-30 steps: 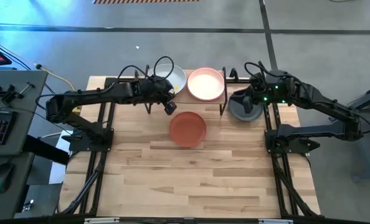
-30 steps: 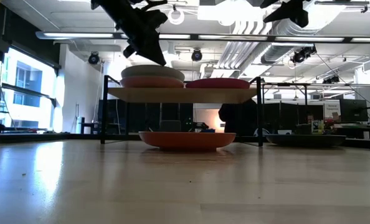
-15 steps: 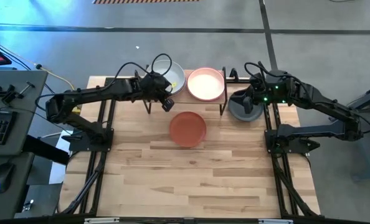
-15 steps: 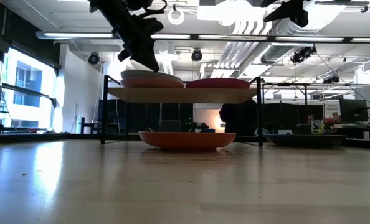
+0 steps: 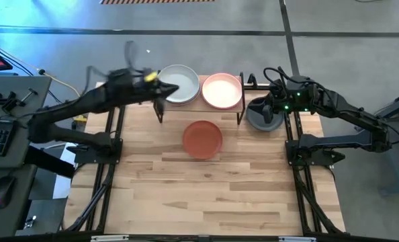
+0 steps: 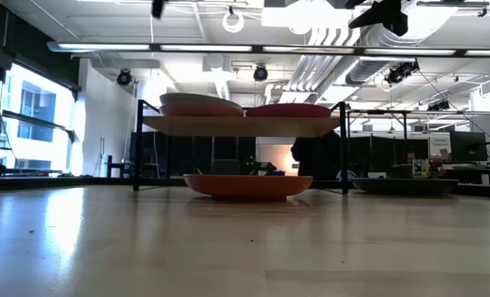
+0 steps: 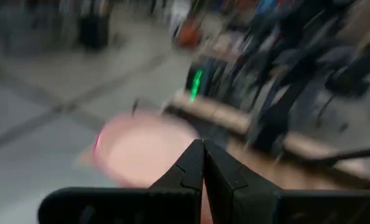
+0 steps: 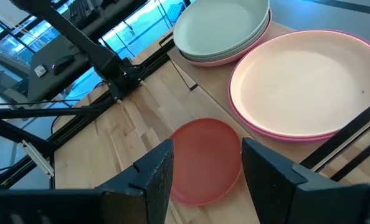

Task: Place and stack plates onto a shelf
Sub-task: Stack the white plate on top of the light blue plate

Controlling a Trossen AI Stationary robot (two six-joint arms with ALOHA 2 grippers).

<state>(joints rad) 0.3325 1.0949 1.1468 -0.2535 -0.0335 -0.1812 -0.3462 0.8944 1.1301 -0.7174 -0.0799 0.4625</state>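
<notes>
Task judged partly done. Two stacks are seen on the shelf [image 5: 201,106], which stands at the far edge of the desk [image 5: 213,195]. On the left half a pale grey-white plate [image 5: 180,84] lies on top, with a light pink plate [image 8: 205,60] showing under it in the right wrist view; further plates beneath cannot be counted. On the right half a peach plate [image 5: 222,91] sits inside a magenta plate [image 8: 278,132], of which only the rim is seen. The right stack looks level and nested, but the left one's top plate tilts down to the right; both are well within the shelf top in the low view. Still on the desk: a terracotta plate [image 5: 202,138], lying flat just in front of the shelf between its legs, and a dark grey plate [image 5: 263,115], just beside the shelf's right end. At least these two are judged left to be shelved; no sage green or cream plate can be made out. The plates are alike: round, shallow, rimmed, matte, unchipped as far as can be told. The left hand [image 7: 202,163] is closed and empty, fingertips pressed together, and is moving fast, its fingertips over the left part of the grey-white plate; its arm is blurred in the high view. The right hand [image 8: 205,165] is open and grips nothing; it hangs over the dark grey plate, which is judged the likely next pickup. The terracotta plate is seen between its fingers, farther off.
</notes>
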